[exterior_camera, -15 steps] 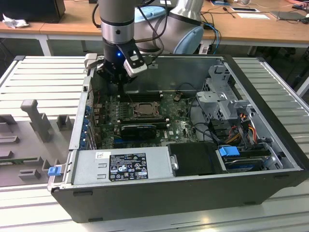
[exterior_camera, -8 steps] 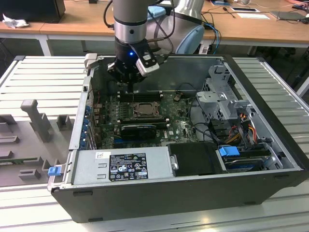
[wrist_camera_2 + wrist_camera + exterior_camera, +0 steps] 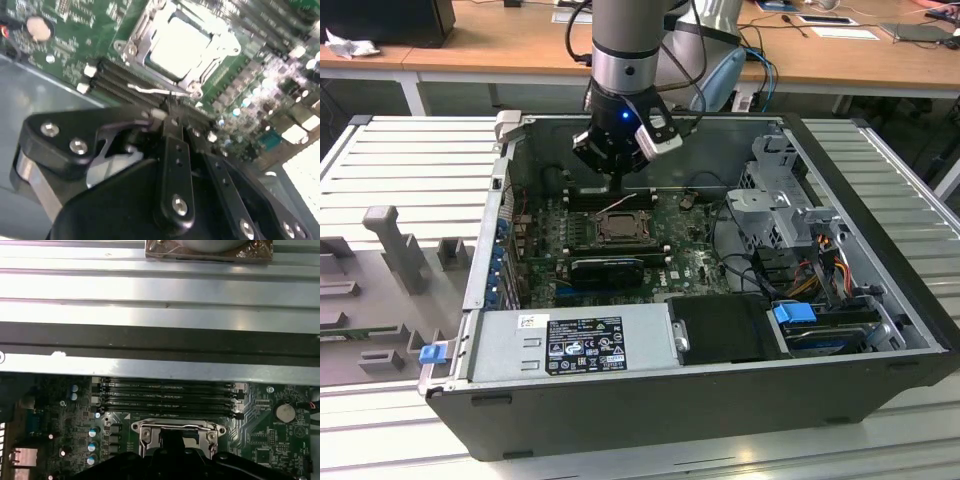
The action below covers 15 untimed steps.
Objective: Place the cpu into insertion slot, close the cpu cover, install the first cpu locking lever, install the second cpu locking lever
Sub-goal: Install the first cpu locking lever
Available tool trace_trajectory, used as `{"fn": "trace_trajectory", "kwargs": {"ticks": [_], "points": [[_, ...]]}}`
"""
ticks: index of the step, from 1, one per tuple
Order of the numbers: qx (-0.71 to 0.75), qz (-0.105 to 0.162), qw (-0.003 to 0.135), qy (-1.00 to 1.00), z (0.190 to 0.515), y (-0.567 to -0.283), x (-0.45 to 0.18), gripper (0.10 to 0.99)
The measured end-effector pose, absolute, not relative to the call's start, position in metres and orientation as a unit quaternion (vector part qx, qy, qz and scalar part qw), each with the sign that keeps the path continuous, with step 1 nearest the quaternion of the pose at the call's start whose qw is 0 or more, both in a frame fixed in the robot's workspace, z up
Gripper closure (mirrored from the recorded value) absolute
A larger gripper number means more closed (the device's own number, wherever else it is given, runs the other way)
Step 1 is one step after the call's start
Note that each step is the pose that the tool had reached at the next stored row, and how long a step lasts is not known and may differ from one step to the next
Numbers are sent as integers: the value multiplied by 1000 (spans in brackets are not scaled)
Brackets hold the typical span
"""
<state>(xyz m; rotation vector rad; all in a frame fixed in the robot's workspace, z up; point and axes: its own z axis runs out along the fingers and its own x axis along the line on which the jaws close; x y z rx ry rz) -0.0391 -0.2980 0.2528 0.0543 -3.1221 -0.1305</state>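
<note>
One gripper hangs inside the open case, fingers drawn together with nothing between them, tips just above a thin lever at the socket's edge. Beyond it the cpu lies in the slot with the cover down around it. Memory slots run alongside.

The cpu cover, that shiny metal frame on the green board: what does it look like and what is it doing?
The cpu cover is a thin silvery metal frame with a big square window. It lies flat, closed over the socket on the green board, and the pale cpu shows through the window. A thin wire lever runs along its edge beside the black memory slots. The black pincer hangs right by that edge; whether it touches the cover is unclear.
</note>
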Motion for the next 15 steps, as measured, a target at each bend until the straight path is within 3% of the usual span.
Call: {"fn": "trace_trajectory", "kwargs": {"ticks": [15], "points": [[33,-42,-5,-999,231,-283,-35,980]]}}
